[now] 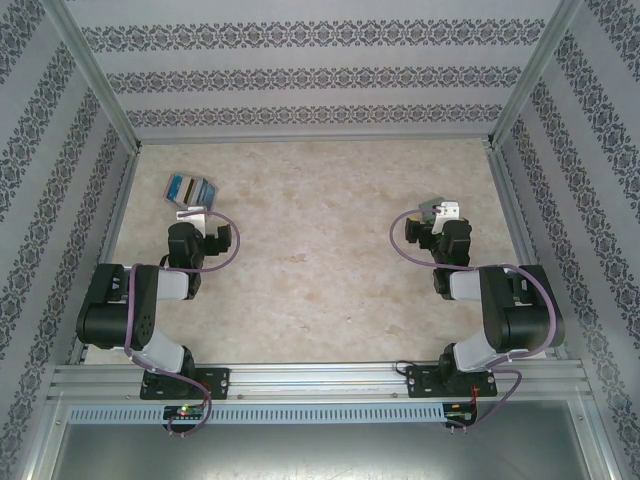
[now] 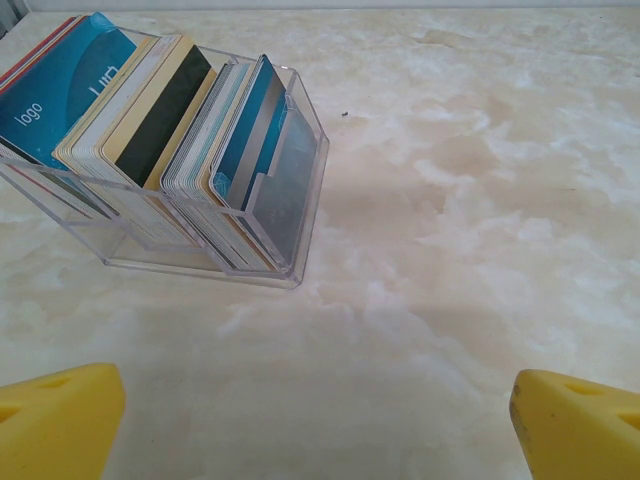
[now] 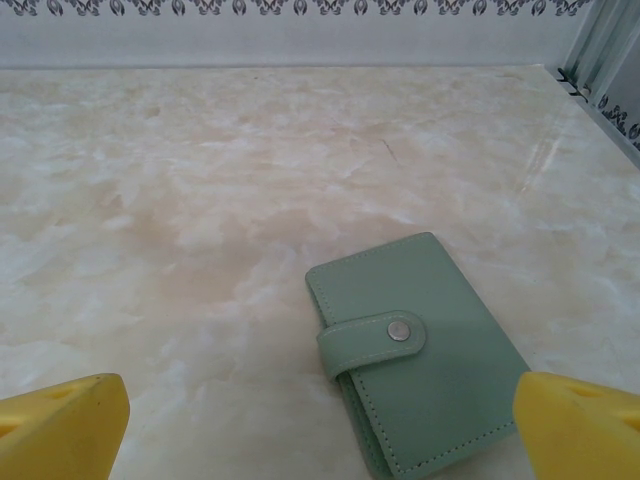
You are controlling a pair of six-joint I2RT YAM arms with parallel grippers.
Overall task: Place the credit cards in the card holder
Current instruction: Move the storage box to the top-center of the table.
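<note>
On the marbled beige table (image 3: 200,200), far left: credit cards (image 2: 150,110), thin glossy rectangles, stand on edge, packed in a clear plastic tray (image 2: 300,160). Card holder (image 3: 430,360), pale green, stitched, tab snapped shut, lies flat just ahead of right gripper (image 3: 320,425). Left gripper (image 2: 318,420) and right gripper: yellow fingers spread wide apart.

Clear plastic tray (image 2: 303,135) on marbled table (image 2: 480,200)
</note>
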